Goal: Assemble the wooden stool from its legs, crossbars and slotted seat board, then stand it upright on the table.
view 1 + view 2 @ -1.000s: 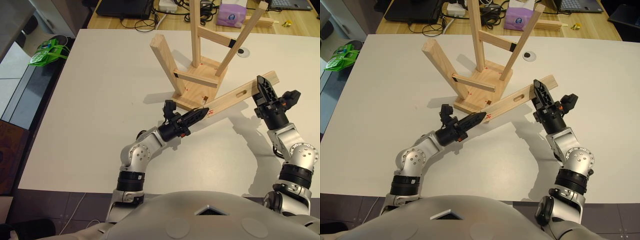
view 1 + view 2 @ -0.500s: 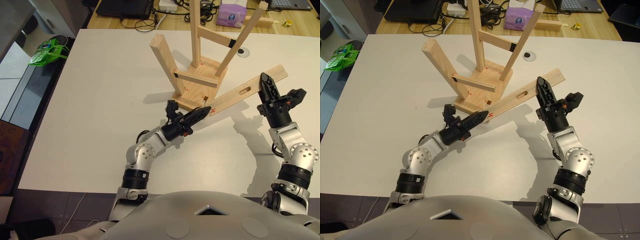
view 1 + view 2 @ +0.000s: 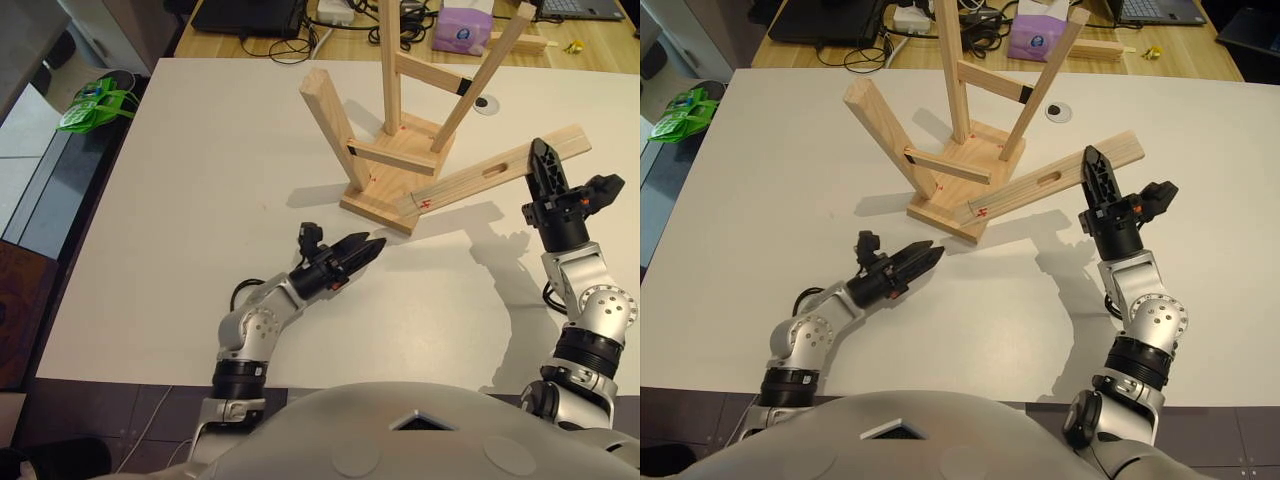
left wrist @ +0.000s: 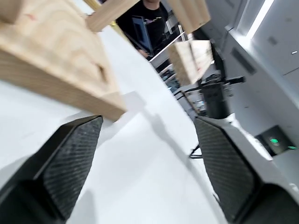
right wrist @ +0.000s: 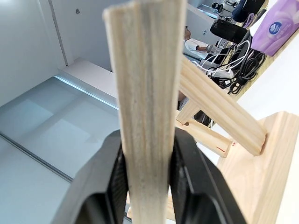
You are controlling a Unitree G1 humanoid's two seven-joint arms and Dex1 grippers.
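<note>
Currently: last leg (image 3: 460,184) staged.
Right gripper (image 3: 548,165) clamps the leg, low end held clear of the inverted seat board (image 3: 385,195); left gripper (image 3: 364,247), spread empty, stands clear.

Bright, even light from overhead lit the white worktop (image 3: 180,200) without glare. The stool (image 3: 400,150) and the raised leg (image 3: 460,185) threw soft grey shadows on it, toward the robot. In the left wrist view a ceiling strip light (image 4: 262,17) glowed white.
</note>
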